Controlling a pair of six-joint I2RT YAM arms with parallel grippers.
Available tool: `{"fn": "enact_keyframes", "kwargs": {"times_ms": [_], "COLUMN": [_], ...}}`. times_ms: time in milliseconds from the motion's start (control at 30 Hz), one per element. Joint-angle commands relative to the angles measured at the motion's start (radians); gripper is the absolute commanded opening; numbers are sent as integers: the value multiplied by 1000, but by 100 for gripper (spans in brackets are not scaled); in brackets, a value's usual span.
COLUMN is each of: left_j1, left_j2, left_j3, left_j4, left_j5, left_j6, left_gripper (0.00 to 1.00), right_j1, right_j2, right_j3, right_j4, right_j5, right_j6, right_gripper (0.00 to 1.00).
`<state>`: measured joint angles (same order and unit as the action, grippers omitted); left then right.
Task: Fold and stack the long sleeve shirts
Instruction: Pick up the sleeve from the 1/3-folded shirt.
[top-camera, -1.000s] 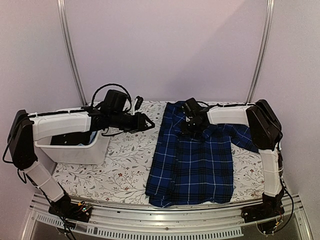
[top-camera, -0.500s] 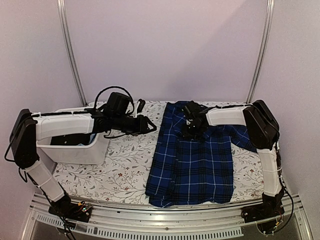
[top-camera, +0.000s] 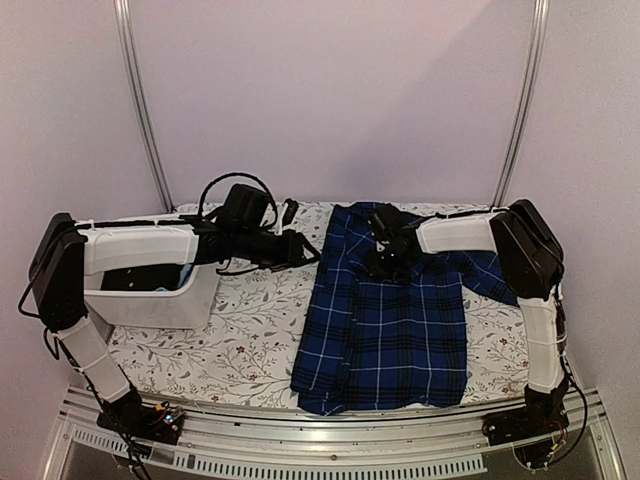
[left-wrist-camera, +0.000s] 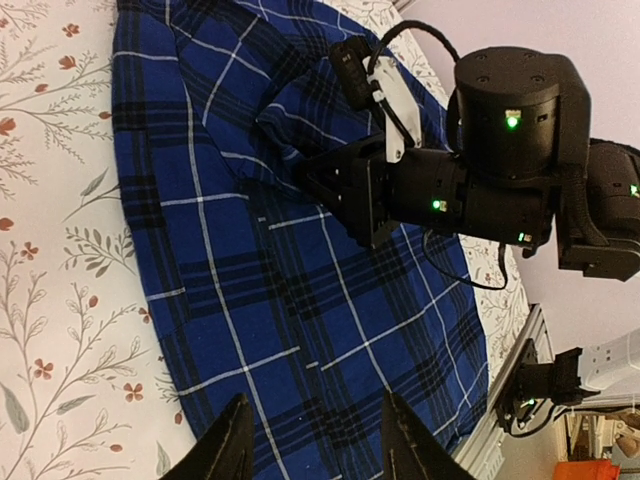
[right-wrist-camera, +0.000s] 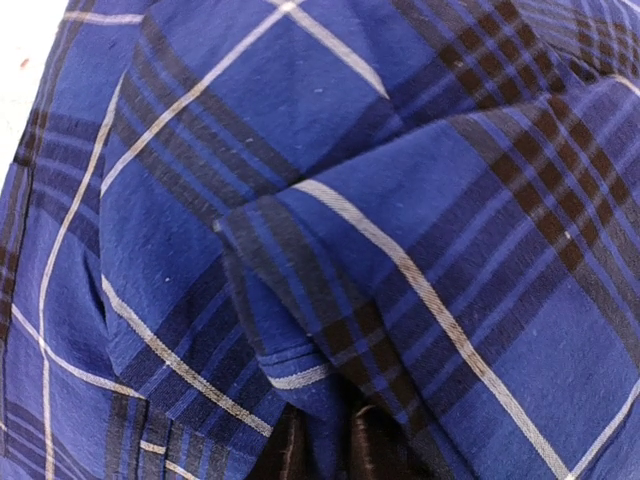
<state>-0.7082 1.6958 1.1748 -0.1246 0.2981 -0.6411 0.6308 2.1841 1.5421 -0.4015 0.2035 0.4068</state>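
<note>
My R gripper (top-camera: 388, 264) is down on the far part of the plaid shirt (top-camera: 385, 340). In the wrist view a ridge of cloth runs down betw. my R fingers (right-wrist-camera: 368, 450), so I read it as a pinch on the fabric, tips mostly hidden under the fold. My L gripper (left-wrist-camera: 315, 405) hovers over the floral cover (top-camera: 250, 340), just beside the shirt's L edge, fingers spread w/ nothing betw. them.

The shirt lies flat on the R half of the table, long axis near-to-far, one end at the near edge. What looks like a sleeve pokes out to the R under my R forearm. From the L fingers the cloth is straight ahead & a bit below. The R arm is on it; the L is close but apart.

I judge the next fold prob. brings the far end toward the near end, along that axis, so the R pinch pt matters.

White bin (top-camera: 150, 300) at L, under my L arm, holds dark cloth + a sliver of lighter blue. It's mostly hidden, so I can't tell which garments.
</note>
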Motion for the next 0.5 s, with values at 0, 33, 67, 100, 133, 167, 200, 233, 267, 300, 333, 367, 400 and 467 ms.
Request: {"fn": "enact_keyframes", "kwargs": {"times_ms": [0, 33, 67, 100, 133, 167, 200, 233, 267, 300, 333, 367, 400, 467], "left_j1": [-14, -13, -13, -14, -14, -14, -14, -15, -15, -14, -15, -14, -14, -15], "left_j2": [16, 17, 18, 21, 21, 21, 22, 21, 20, 19, 18, 18, 16, 15], "left_j3": [29, 33, 37, 42, 46, 48, 50, 53, 55, 58, 60, 62, 66, 69], "left_j4": [17, 15, 12, 10, 9, 9, 8, 9, 7, 5, 6, 4, 4, 2], "left_j5": [-7, -7, -3, -2, 2, 5, 5, 5, 4, 3, 3, 4, 5, 7], "left_j6": [-3, -3, -2, -3, -4, -4, -4, -3, -5, -7, -9, -10, -10, -11], "left_gripper": [43, 43, 43, 43, 43, 43, 43, 43, 43, 43, 43, 43, 43, 43], "right_j1": [-8, -9, -9, -10, -11, -12, -15, -16, -17, -17, -19, -20, -22, -26], "right_j2": [-72, -78, -88, -98, -116, -128, -147, -174, -192, -215, -233, -264, -288, -340], "right_j3": [-20, -19, -20, -21, -22, -23, -23, -24, -25, -25, -26, -26, -29, -42], "right_j4": [-30, -31, -32, -34, -34, -34, -31, -25, -16, -7, 5, 16, 29, 66], "right_j5": [-22, -26, -28, -36, -45, -58, -77, -94, -117, -137, -158, -182, -210, -265], "right_j6": [7, 5, 4, 6, 7, 10, 13, 18, 20, 22, 24, 26, 33, 51], "right_gripper": [9, 7, 7, 5, 2, 1, 0, 0, 0, 0, 0, 0, 0, 0]}}
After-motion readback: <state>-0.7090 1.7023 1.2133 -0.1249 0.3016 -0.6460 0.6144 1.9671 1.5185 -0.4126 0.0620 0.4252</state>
